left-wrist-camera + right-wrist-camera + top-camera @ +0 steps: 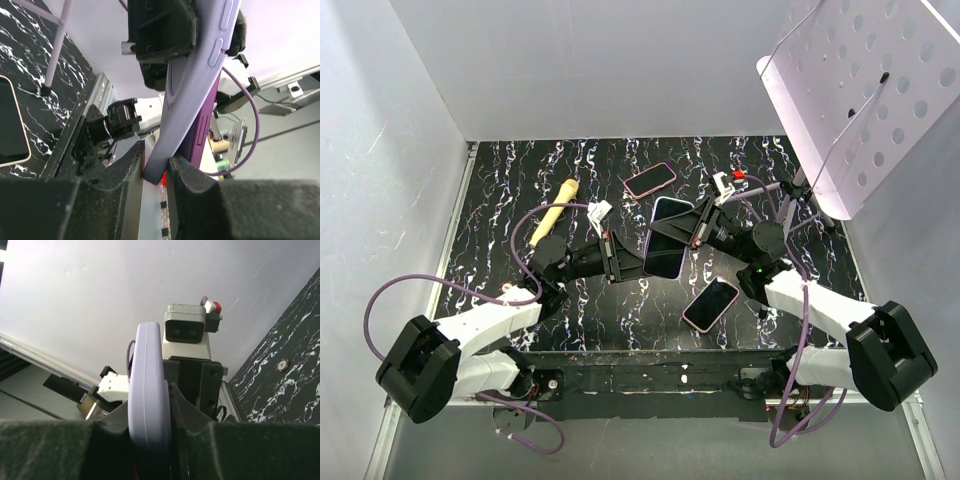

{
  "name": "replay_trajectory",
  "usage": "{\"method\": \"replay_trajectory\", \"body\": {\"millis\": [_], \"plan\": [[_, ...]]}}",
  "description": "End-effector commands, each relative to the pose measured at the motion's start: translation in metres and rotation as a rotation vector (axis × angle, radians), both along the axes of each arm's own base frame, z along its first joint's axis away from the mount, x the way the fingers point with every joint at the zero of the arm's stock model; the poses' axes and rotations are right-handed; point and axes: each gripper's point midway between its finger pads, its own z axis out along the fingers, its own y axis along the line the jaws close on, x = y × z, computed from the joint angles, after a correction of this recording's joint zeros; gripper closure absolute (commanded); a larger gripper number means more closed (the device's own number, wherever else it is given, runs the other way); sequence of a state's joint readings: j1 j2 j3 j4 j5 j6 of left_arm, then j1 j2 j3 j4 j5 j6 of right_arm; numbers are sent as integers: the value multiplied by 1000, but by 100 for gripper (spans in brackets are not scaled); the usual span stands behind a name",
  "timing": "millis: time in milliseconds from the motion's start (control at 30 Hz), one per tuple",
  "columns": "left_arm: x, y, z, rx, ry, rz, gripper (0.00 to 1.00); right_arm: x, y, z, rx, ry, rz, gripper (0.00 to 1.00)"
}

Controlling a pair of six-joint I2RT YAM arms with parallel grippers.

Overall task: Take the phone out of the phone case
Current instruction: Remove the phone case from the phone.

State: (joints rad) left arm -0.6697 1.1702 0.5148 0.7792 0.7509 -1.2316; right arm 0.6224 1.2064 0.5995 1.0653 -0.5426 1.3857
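Lavender case [192,85] front and centre, held up off the worktop [520,170] between both arms! From above, the phone [665,240] shows its dark screen, tilted. The left gripper [630,262] pinches its near-left edge and the right gripper [698,228] is clamped on the far-right edge.

Over to the left wrist camera for what the overhead hides: the case edge-on, its lower lip squeezed between the left gripper's fingers [125,175]. A darker purple strip of the phone's side runs just beside the lavender. The right gripper sits at the top of that view, closed over the case's other end.

The right wrist camera gives only the rounded rim of the case [147,380], wedged tight between its own fingers.

Back overhead, a pink-rimmed phone [650,179] lies flat beyond the arms, and a second pink-rimmed phone [711,304] lies nearer the right arm. A yellow microphone [553,212] lies to the left, and a perforated board [865,90] tilts over the far right corner.
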Motion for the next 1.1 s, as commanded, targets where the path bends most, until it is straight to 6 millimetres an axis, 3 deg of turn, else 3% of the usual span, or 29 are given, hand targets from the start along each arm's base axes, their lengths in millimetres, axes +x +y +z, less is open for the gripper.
{"method": "replay_trajectory", "body": {"millis": [0,67,133,233,267,367,467,567,700,867,967,1033,1067], "plan": [[54,-7,-40,82,197,276,80,-74,6,80,281,-179,213,99],[52,-12,-38,68,179,256,84,-75,11,79,289,-184,204,99],[54,-14,-47,86,174,263,96,-72,17,76,281,-181,192,99],[58,-8,-69,161,172,318,100,-71,16,82,309,-173,165,99],[60,-4,-87,237,160,348,100,-70,14,84,323,-170,148,99],[74,21,-128,423,99,501,100,-63,9,94,366,-126,110,99],[90,56,-154,490,44,697,100,-61,-5,113,501,-76,102,99],[93,75,-156,452,-31,792,100,-62,-8,128,582,-28,115,99],[94,71,-138,400,-119,780,100,-72,-10,153,653,-23,137,99],[100,77,-141,442,-92,821,100,-78,-11,161,640,12,174,99],[93,64,-128,437,-71,741,100,-71,4,131,472,25,145,99],[80,53,-121,442,-34,644,100,-69,3,109,422,5,129,99],[70,48,-115,433,-30,585,93,-66,1,100,399,-3,116,99]]}}
